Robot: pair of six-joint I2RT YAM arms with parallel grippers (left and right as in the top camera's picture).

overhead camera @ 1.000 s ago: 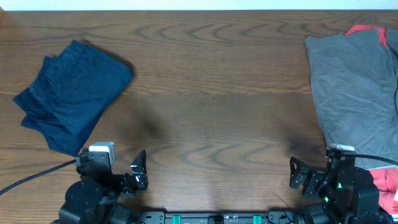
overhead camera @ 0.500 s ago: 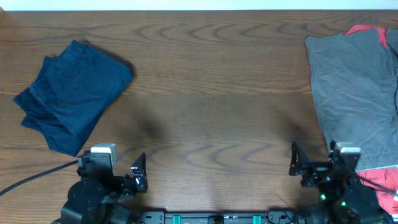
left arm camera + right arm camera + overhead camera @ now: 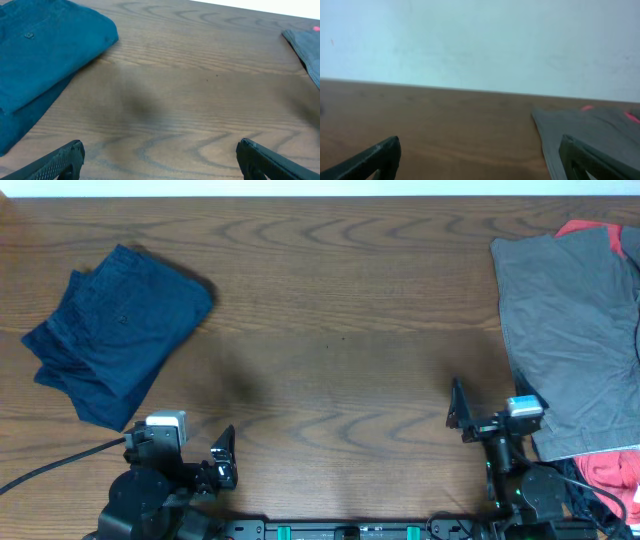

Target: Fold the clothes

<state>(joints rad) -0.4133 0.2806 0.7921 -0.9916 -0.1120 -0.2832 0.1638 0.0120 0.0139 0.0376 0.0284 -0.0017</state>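
Navy shorts (image 3: 115, 330), left edge: judged soft, limp, best pinched at a hem. Left gripper (image 3: 160, 152) and right gripper (image 3: 480, 150) are held wide, empty.

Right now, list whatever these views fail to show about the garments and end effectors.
Shorts: overhead, inner folds hidden by the top layer; left wrist, cut off by the left edge.
Grey garment: overhead, cut off by the right edge; right wrist, blurred.
Red garment: overhead, mostly hidden under the grey one.
Left end effector and right end effector: wrist views, fingers cut off by the bottom edge.
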